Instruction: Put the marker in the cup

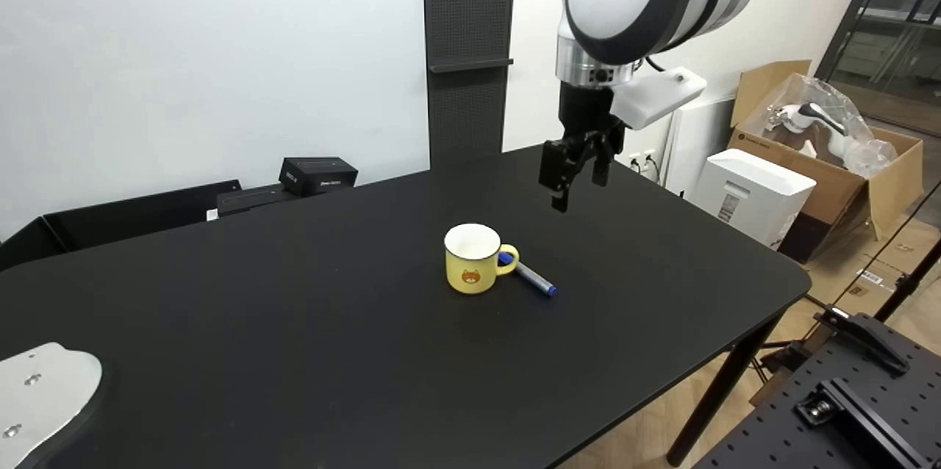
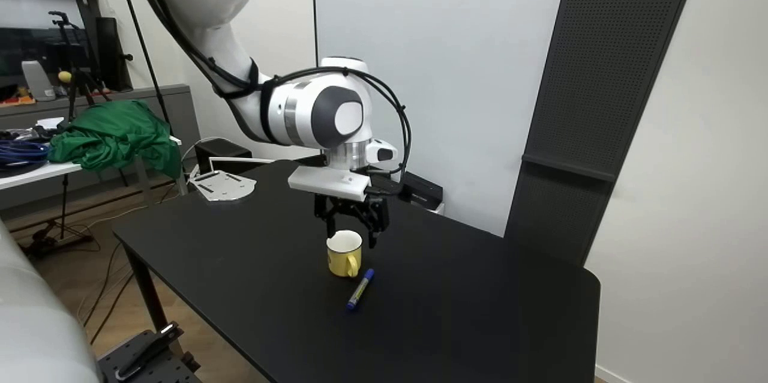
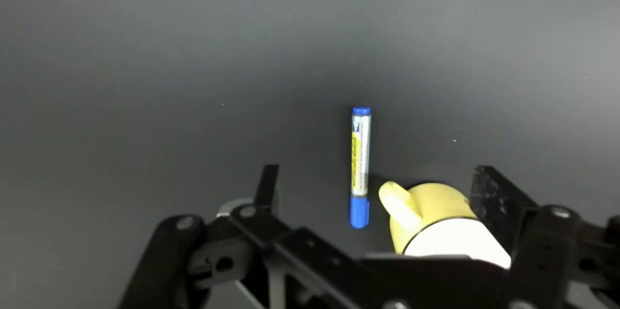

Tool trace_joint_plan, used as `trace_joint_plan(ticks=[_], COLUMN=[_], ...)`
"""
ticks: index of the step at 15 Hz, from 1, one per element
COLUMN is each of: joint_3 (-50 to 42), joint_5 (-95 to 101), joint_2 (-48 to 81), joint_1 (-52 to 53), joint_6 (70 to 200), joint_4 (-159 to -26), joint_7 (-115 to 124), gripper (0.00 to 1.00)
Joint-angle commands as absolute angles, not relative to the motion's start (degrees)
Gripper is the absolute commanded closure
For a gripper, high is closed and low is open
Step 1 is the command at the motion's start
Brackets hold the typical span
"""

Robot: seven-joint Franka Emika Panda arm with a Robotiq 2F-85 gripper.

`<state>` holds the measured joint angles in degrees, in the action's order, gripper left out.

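The marker (image 1: 535, 279) lies flat on the black table, with a silver-white barrel and blue ends. It also shows in an exterior view (image 2: 360, 290) and in the wrist view (image 3: 360, 154). The yellow cup (image 1: 470, 276) stands upright with its white inside facing up, and its handle points toward the marker's capped end. The cup also shows in an exterior view (image 2: 339, 262) and, partly hidden by the gripper, in the wrist view (image 3: 438, 202). My gripper (image 1: 581, 191) is open and empty, above the table. In the wrist view the marker and cup appear between its fingers (image 3: 378, 171).
The black table (image 1: 294, 322) has a light metal plate (image 1: 51, 388) at one end. Black boxes (image 1: 317, 175) stand along the wall side. A white bin (image 1: 757, 193) and an open cardboard box (image 1: 816, 175) stand beyond the table's edge.
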<state>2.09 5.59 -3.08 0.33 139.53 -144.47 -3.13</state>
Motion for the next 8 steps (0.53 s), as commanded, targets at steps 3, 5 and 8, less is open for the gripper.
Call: trace_joint_plan(ticks=[3,5,8], joint_3=[1.8,2.1,2.2], joint_5=[5.6,10.6,15.4], joint_2=[-2.5,-4.6,-4.6], joint_1=[0.7,0.6,0.4], joint_6=[139.5,141.8,148.6], joint_4=[-144.6,-144.8,-145.4], joint_7=[-3.1,0.2,2.1], gripper=[0.00,0.00,0.00])
